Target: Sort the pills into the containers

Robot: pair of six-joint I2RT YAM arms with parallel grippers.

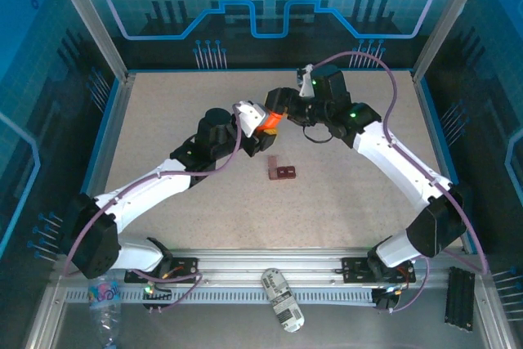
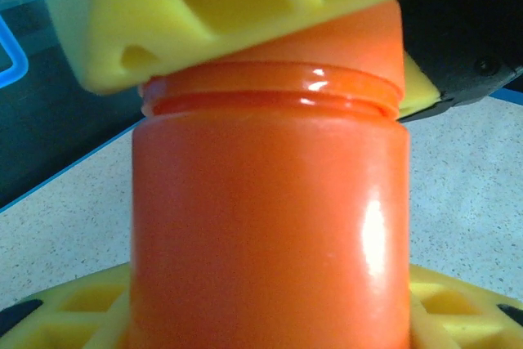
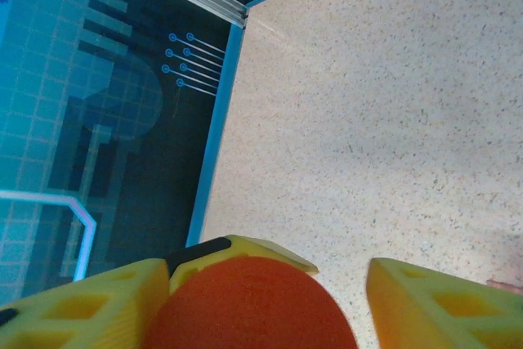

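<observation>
Containers (image 1: 283, 172), one small dark red-brown box with two square wells, sit on the speckled surface (image 1: 343, 202) near its middle, between the two arms and untouched. Just beyond the box, both arms meet at an orange bottle (image 2: 270, 226). The left tool (image 2: 270, 320) is closed on the bottle's body, yellow fingers pressed to either side. The right tool (image 3: 261, 300) brackets the bottle's top closely; I cannot tell whether it grips firmly.
</observation>
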